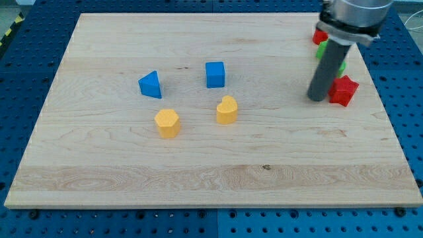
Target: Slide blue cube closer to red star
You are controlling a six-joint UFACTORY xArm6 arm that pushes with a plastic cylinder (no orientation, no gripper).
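The blue cube (215, 74) sits on the wooden board (211, 172), a little above the middle. The red star (344, 90) lies near the board's right edge. My tip (318, 98) rests on the board just left of the red star, close to or touching it, and far to the right of the blue cube. The dark rod rises from the tip toward the view's top right.
A blue triangular block (151, 84) lies left of the cube. A yellow hexagon-like block (168, 122) and a yellow heart-like block (227, 110) lie below them. A red block (320, 36) and a green block (321, 51) are partly hidden behind the rod.
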